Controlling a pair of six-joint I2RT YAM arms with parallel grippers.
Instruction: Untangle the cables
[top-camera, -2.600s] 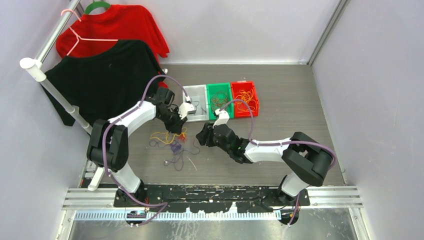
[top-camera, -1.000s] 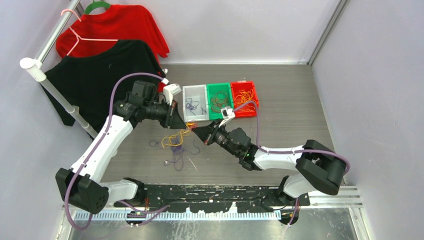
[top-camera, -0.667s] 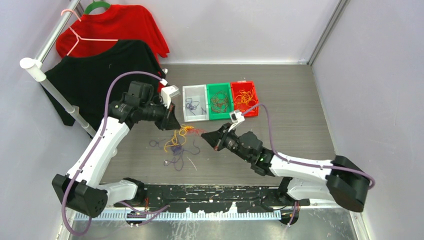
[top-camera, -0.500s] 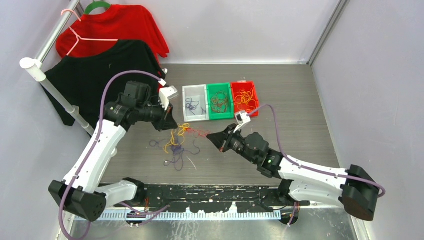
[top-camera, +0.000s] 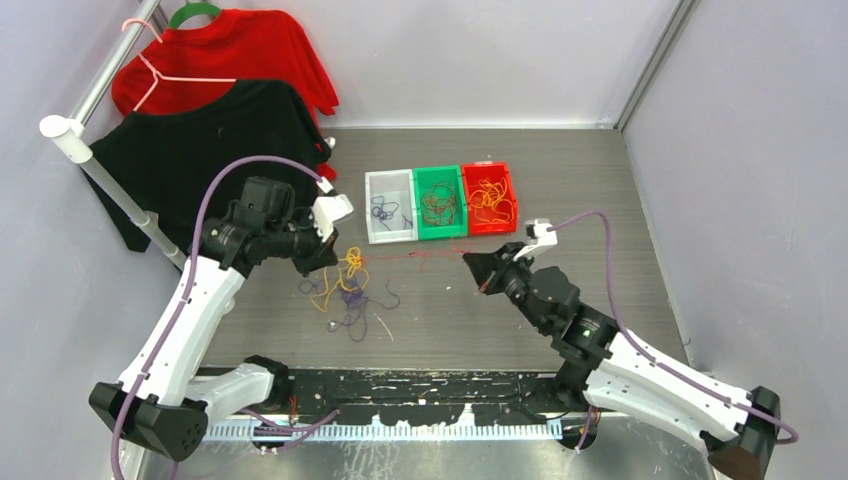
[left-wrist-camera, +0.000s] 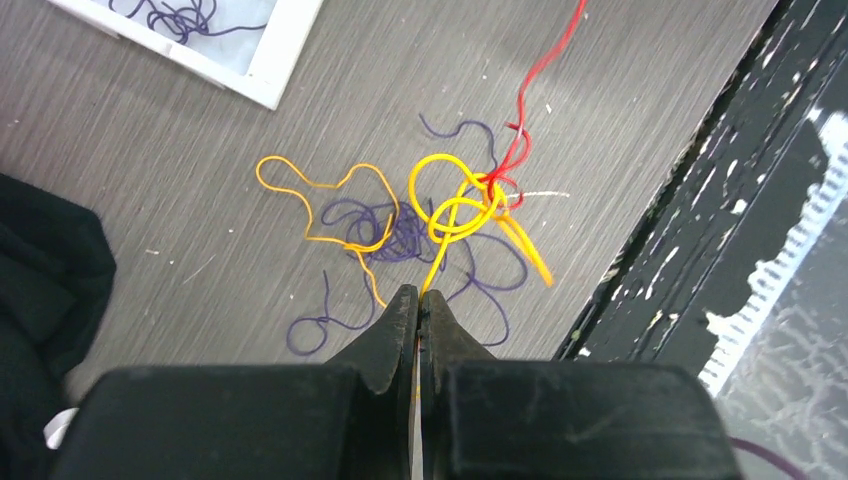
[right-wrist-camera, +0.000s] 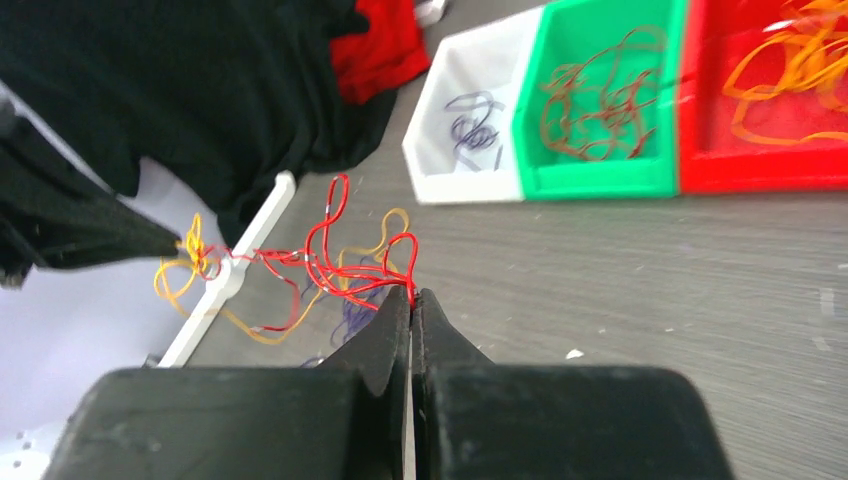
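Observation:
A tangle of thin purple cables lies on the grey table left of centre; orange loops (top-camera: 348, 266) and a red cable (top-camera: 420, 255) are held up above it. My left gripper (top-camera: 327, 260) is shut on an orange cable (left-wrist-camera: 441, 258) just below a knot (left-wrist-camera: 490, 190) where orange and red (left-wrist-camera: 545, 60) meet; its tips show in the left wrist view (left-wrist-camera: 419, 295). My right gripper (top-camera: 479, 271) is shut on the red cable (right-wrist-camera: 340, 255), which runs in a nearly straight line from the knot to its tips (right-wrist-camera: 412, 295). Purple strands (left-wrist-camera: 400, 235) lie loose underneath.
Three bins stand behind the tangle: white (top-camera: 393, 240) with purple cables, green (top-camera: 443, 236) with red-brown cables, red (top-camera: 493, 231) with orange cables. A black shirt (top-camera: 200, 160) and a red shirt (top-camera: 235, 50) hang on a rail at the back left.
The grippers have drawn apart: the right one moved right, pulling the red cable out into a line; the left one moved left with the orange cable.

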